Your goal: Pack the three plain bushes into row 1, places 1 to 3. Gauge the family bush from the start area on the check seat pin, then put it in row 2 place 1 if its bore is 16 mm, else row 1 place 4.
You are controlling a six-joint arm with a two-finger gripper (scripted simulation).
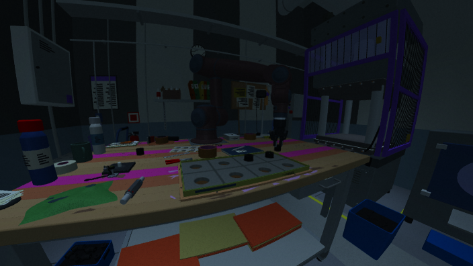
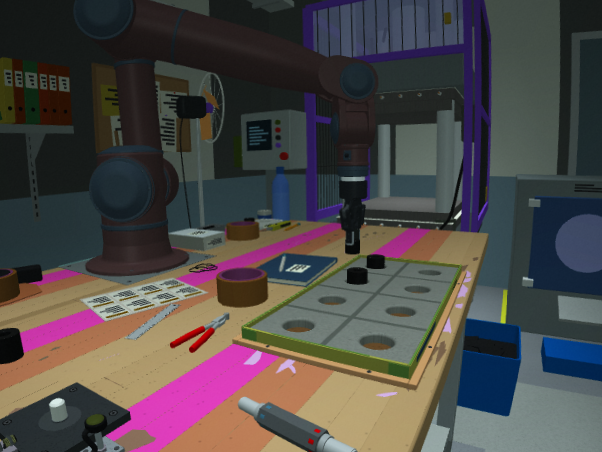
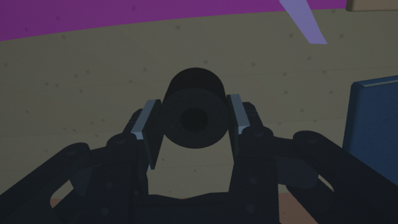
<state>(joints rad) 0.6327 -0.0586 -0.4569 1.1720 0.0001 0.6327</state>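
Note:
A black plain bush (image 3: 195, 113) stands upright on the bench just behind the tray, and it is between the open fingers of my gripper (image 2: 352, 245), which is not yet closed on its sides. Two more black bushes (image 2: 375, 261) (image 2: 357, 275) sit in the far row of the grey tray (image 2: 357, 312), whose other round seats are empty. Another black bush (image 2: 9, 345) stands far left on the bench. The check seat plate with its white pin (image 2: 57, 409) lies at the near left corner.
A purple-framed press cage (image 1: 362, 84) stands at the bench's far right end. A blue notebook (image 2: 296, 267) lies beside the tray, with a brown tape roll (image 2: 242, 286) and red pliers (image 2: 200, 336) nearby. The bench edge runs right of the tray, above a blue bin (image 2: 487, 365).

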